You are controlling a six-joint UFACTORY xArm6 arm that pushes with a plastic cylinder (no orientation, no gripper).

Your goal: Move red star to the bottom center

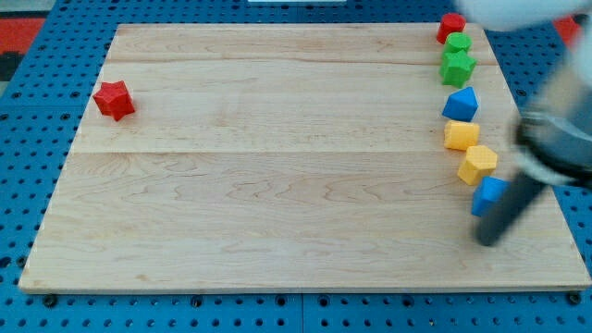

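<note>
The red star [114, 100] lies near the left edge of the wooden board [277, 185], in its upper half. My tip [487, 242] is blurred and sits far across the board at the view's lower right, just below a blue block [487, 193]. The tip is nowhere near the red star.
A column of blocks runs down the right edge: a red block [450, 27], a small green block [457, 43], a green star [457, 67], a blue block [461, 104], a yellow block [461, 135] and another yellow block [477, 164]. Blue pegboard surrounds the board.
</note>
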